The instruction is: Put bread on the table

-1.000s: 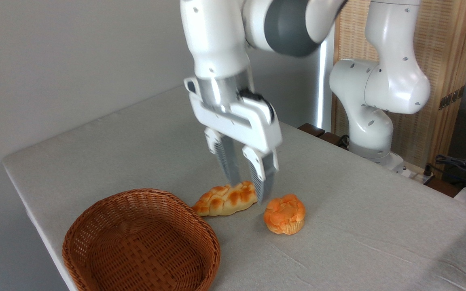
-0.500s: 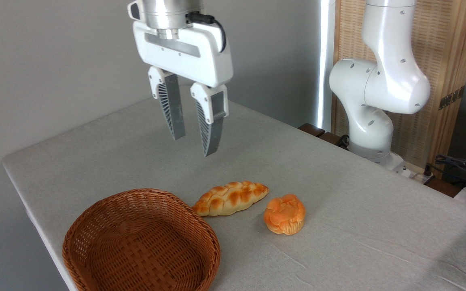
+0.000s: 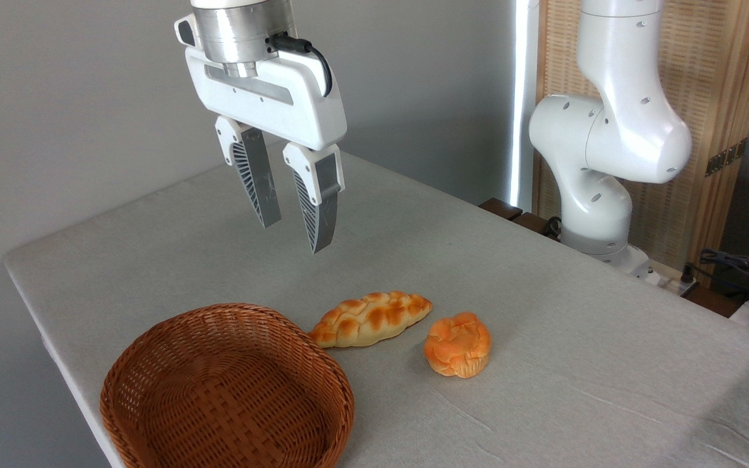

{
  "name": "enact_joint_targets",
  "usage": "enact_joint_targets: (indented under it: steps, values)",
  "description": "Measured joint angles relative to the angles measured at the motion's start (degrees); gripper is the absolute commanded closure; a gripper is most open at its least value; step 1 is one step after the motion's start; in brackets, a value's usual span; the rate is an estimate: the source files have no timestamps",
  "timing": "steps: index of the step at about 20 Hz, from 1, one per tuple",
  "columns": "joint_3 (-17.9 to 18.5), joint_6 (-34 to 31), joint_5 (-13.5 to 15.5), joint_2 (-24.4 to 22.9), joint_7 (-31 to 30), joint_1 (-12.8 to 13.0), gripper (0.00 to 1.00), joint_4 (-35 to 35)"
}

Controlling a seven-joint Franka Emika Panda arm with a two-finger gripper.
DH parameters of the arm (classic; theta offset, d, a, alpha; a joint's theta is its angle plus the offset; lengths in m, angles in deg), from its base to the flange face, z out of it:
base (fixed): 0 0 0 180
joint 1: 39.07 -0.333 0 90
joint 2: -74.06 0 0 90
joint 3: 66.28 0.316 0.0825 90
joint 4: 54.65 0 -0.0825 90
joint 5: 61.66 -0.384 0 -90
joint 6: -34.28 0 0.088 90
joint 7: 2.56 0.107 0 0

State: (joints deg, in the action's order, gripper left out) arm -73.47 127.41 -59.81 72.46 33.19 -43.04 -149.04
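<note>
Bun (image 3: 457, 344): resting on tabletop (image 3: 576, 338), at 3 o'clock just beside braided loaf (image 3: 369, 318). Basket (image 3: 227, 390): empty. Jaws (image 3: 293, 237): wide open, empty, raised at 11 o'clock. Risk: any descent could nudge the bun or loaf.

No readable text, labels, brands, numbers or signs appear anywhere in the frame, from the upper left corner to the lower right.
</note>
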Motion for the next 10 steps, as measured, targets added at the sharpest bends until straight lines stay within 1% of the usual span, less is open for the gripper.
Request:
enact_joint_targets:
  steps: [4,5,8,10]
  values:
    - [0.2,0.0,0.0,0.0,0.0,0.0,0.00,0.1]
    - [0.5,0.0,0.0,0.0,0.0,0.3,0.00,0.1]
    - [3.1,0.0,-0.1,0.0,0.0,2.6,0.00,0.1]
    - [3.8,0.0,-0.1,0.0,0.0,3.1,0.00,0.1]
